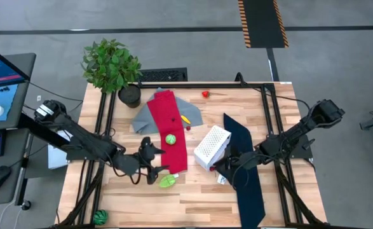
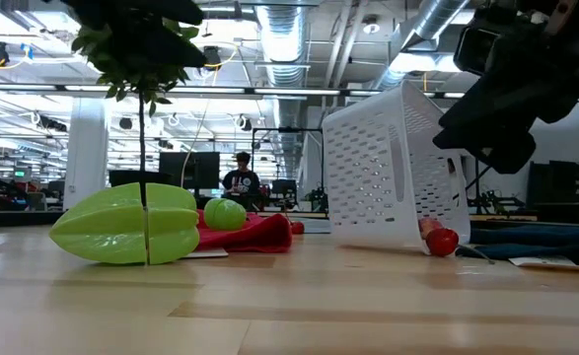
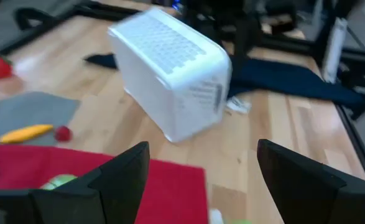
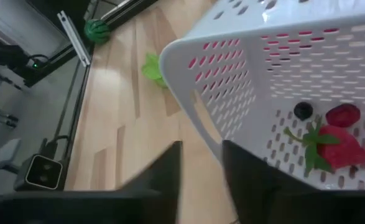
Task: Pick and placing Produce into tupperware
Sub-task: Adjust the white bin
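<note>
High view: I see the white tub [image 1: 211, 145] tipped up on its side between the red cloth [image 1: 168, 130] and the navy cloth [image 1: 244, 166]. My right gripper [image 1: 223, 169] is at its lower corner. My left gripper [image 1: 154, 164] hovers over the red cloth's lower end, fingers spread, nothing in them. A green ball [image 1: 171, 138] lies on the red cloth, a green star fruit [image 1: 167, 181] just off its end, a strawberry [image 1: 206, 94] well apart near the far edge.

Low view: the tub [image 2: 393, 168] is tilted, one edge on the table, with a red piece [image 2: 442, 241] at its foot.

Left wrist: fingers [image 3: 122, 176] wide apart, empty.

Right wrist: fingers [image 4: 163, 180] beside the tub's rim [image 4: 198, 112], partly closed, bare table between them. They don't pinch it. Strawberry [image 4: 334, 148] shows inside the tub.
</note>
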Robot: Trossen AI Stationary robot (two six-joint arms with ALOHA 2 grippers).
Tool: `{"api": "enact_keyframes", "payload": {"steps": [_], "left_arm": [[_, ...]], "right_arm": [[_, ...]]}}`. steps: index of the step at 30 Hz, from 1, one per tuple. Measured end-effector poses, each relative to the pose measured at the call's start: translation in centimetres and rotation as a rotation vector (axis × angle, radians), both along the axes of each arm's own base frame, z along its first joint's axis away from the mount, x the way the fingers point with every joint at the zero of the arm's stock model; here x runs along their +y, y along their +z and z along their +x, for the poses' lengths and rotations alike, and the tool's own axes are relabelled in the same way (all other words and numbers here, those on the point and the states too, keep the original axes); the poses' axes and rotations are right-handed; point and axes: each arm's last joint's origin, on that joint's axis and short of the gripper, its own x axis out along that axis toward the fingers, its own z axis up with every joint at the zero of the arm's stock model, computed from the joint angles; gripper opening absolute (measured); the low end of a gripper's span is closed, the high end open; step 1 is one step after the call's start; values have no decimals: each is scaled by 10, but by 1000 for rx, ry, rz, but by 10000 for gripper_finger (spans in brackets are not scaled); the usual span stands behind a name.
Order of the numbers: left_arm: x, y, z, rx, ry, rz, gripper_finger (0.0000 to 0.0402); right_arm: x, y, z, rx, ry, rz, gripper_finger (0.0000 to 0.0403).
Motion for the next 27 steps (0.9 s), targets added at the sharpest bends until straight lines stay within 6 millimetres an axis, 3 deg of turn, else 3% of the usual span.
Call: {"api": "enact_keyframes", "payload": {"steps": [3,13,17,21,27], "left_arm": [[11,2,4,1,22,-5,288],[60,-1,23,31,123,-13,288],[77,-2,26,46,180,-6,270],[91,-3,29,60,165,-29,210],[106,-5,30,81,181,-51,61]], "right_arm": [[-1,0,1,-6,-9,-34,24],[-12,6,11,29,-160,-81,11],[-13,10,13,83,-227,-116,11],[-12,14,15,104,-250,-108,11],[-12,17,17,131,-272,-99,11]]}}
